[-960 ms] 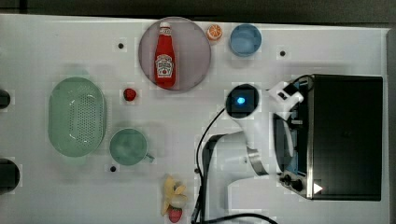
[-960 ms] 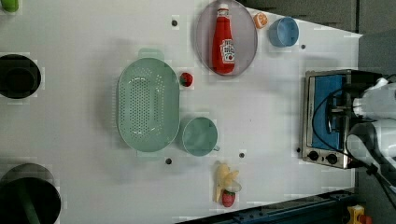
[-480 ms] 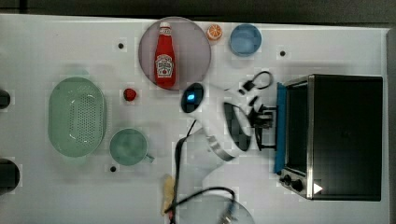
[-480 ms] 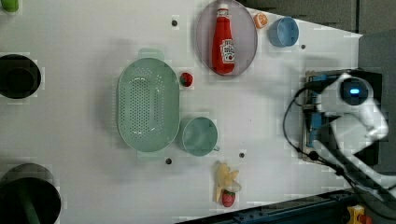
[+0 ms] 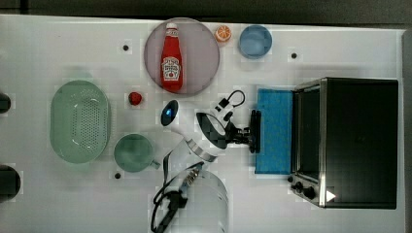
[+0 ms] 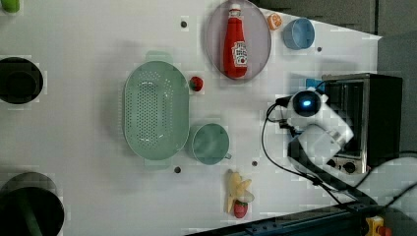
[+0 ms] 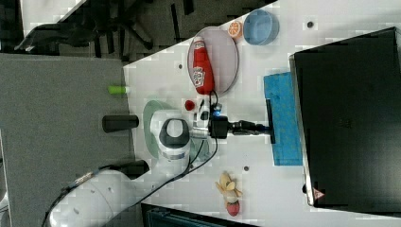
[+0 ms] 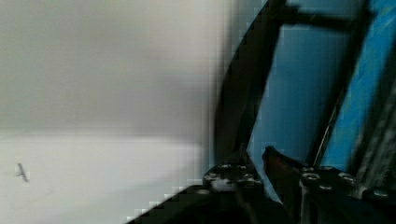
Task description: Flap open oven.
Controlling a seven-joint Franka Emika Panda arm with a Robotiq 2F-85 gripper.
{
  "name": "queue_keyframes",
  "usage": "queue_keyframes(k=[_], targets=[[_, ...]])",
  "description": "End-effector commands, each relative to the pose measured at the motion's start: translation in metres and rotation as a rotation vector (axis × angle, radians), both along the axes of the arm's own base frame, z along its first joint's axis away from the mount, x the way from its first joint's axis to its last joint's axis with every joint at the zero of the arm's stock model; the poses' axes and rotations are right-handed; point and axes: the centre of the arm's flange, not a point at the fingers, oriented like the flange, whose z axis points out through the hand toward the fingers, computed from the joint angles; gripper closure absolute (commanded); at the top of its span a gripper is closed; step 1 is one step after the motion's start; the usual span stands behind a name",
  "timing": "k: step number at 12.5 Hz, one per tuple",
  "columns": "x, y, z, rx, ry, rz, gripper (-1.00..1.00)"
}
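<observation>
The oven (image 5: 357,141) sits at the right of the top view, on the white desk (image 5: 58,194), with its blue glass door (image 5: 274,131) folded down flat toward the frame's centre. The end effector (image 5: 251,132) is clenched on the door's bar handle (image 5: 255,131), reaching in at a downward slant from the top view's left, probably because pulling the handle outward and down is what swings the door open; the task looks nearly complete. Other things lie well apart: a ketchup bottle (image 5: 171,58) on a plate (image 5: 204,53) at upper centre, a blue bowl (image 5: 255,41), a green colander (image 5: 80,121) and cup (image 5: 133,153) at left. Nothing stands in the door's path.
</observation>
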Motion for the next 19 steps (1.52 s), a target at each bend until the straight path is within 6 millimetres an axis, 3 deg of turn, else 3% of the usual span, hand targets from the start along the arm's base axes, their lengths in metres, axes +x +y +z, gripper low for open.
queue_keyframes(k=[1, 5, 8, 13, 16, 19], targets=[[0.026, 0.001, 0.019, -0.018, -0.165, -0.104, 0.65], [0.047, 0.004, 0.059, 0.080, -0.274, -0.212, 0.65], [0.064, 0.012, 0.111, 0.259, -0.406, -0.424, 0.65], [0.078, 0.014, 0.234, 0.601, -0.591, -0.869, 0.65], [0.078, 0.009, 0.309, 0.682, -0.638, -0.943, 0.65], [0.062, 0.010, 0.381, 0.673, -0.572, -0.985, 0.65]])
